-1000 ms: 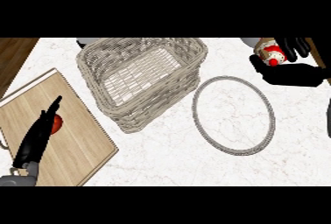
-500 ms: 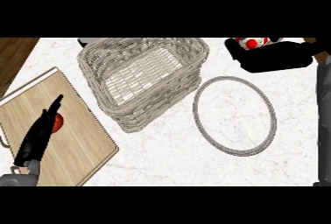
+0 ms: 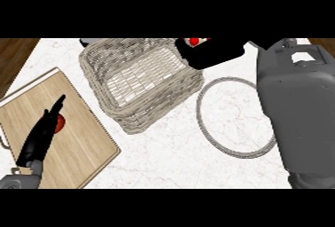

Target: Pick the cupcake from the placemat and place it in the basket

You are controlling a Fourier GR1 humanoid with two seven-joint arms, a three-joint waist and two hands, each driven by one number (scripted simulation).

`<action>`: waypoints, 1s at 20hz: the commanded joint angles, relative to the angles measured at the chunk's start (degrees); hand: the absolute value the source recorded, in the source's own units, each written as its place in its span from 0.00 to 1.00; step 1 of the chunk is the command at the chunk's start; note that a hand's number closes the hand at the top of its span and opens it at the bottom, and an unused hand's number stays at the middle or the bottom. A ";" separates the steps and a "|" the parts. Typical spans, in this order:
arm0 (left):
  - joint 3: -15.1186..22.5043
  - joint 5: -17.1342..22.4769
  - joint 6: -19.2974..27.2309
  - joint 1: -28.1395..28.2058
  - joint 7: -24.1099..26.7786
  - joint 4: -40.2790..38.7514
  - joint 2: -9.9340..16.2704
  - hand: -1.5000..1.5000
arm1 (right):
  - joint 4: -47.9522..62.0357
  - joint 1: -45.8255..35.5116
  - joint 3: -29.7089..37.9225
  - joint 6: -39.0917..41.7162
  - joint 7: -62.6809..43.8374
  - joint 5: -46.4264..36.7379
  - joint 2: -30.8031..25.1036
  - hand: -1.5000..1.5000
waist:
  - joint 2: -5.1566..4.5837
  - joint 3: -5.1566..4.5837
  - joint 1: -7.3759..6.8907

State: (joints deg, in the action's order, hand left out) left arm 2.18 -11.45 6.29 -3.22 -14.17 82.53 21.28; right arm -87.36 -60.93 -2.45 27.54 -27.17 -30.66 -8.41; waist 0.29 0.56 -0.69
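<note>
Cupcake point(image 3: 193, 41) sat in right hand point(image 3: 211, 52), fingers curled round it, carried leftward from beyond placemat point(image 3: 237, 118) to basket point(image 3: 141, 80) far rim; release next. Left hand point(image 3: 40, 135) lay straight-fingered over wooden board point(image 3: 82, 133)

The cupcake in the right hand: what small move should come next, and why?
Probably a short move further over the basket, then lower and open. The right hand is curled round the cupcake at the basket's far right rim, not yet above its middle, so a release now might land on the rim.
</note>
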 commanded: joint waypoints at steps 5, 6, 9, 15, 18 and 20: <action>0.37 1.18 -2.63 1.00 -1.50 -1.35 -1.88 0.50 | 9.93 -2.05 -5.82 -6.75 -0.40 -7.62 5.94 1.00 | -0.48 -0.60 -0.30; 2.52 -2.35 0.08 1.65 -1.51 -1.01 -3.41 0.50 | 10.57 -3.90 -6.39 -6.81 -1.81 -8.50 6.71 1.00 | -0.41 -0.60 -0.17; 1.55 -2.33 0.82 1.81 0.71 -2.90 -4.27 0.50 | 13.53 -2.73 -7.32 -10.96 0.54 -12.30 6.24 1.00 | -0.45 -0.60 0.04; 1.23 -1.39 -1.62 3.27 -1.73 0.97 -3.69 0.50 | 22.62 -2.72 -8.42 -17.43 2.38 -9.29 8.34 0.00 | -0.43 -0.56 -0.96; 0.82 -1.75 -1.84 1.87 -0.23 -2.86 -4.16 0.50 | 28.05 -4.67 -7.77 -20.52 6.74 -9.57 8.38 0.00 | -0.69 -0.60 -0.88; -0.87 -1.32 -2.58 1.11 -0.81 -2.31 -2.70 0.50 | 23.49 -0.04 -11.60 -25.73 6.19 -7.64 8.39 0.00 | -0.40 -0.56 -0.37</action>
State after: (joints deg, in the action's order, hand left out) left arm 1.31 -13.73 5.26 -3.73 -12.79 82.31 19.34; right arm -63.46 -64.15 -11.11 7.86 -22.54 -39.97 -0.32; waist 0.07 0.64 -1.31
